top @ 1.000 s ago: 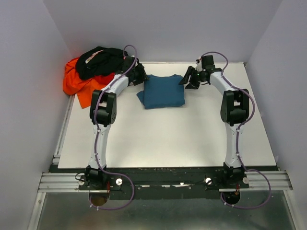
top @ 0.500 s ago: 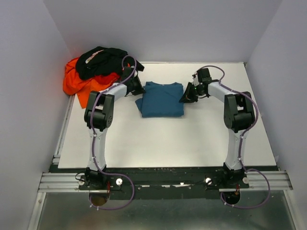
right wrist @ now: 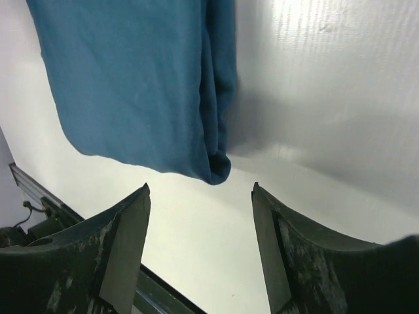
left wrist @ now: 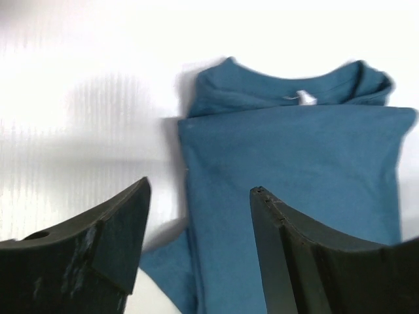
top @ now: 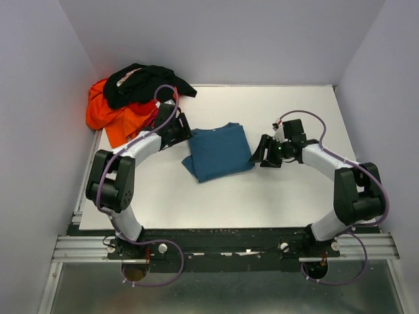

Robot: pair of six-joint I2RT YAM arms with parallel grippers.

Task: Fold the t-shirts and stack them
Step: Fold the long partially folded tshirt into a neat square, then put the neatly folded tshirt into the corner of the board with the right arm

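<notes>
I see bare table point(top: 262, 196) on the near side of the folded teal shirt point(top: 216, 152), open to either arm. The left gripper point(top: 183, 135) and the right gripper point(top: 257, 154), jaws apart, crowd its two sides. The orange and black pile point(top: 127, 98) blocks the far-left corner against the wall point(top: 39, 98).

White table point(top: 216, 203) boxed by plain pale walls point(top: 249, 39) (evenly lit).

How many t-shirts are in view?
3: a folded teal shirt in the middle, and a black shirt heaped on an orange shirt at the far left. That heap may hide more.
</notes>
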